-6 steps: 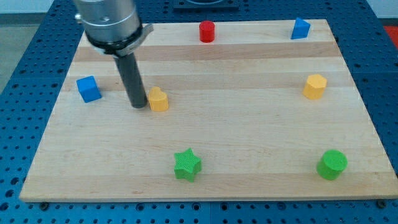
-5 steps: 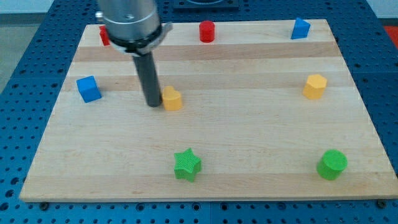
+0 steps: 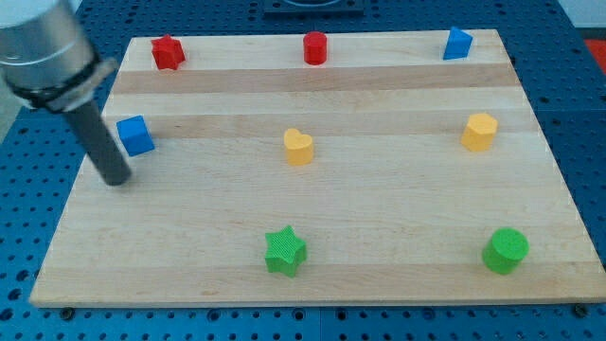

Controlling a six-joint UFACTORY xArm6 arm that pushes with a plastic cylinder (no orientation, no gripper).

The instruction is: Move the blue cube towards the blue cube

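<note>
Blue cube [image 3: 135,135] sits just right of my tip [image 3: 117,179]; no claw shows, yellow heart [image 3: 298,147] well apart.

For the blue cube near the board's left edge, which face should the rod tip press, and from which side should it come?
There is no hand to grip with, so push it. My tip sits just below-left of the blue cube. The other blue block lies at the view's top right, so I would probably press the cube's flat left face, coming from the view's left and slightly below.

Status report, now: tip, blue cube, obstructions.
My tip on the board, just below-left of the blue cube, not touching. Cube near the view's left edge. Yellow heart sits to its right, well apart.
</note>
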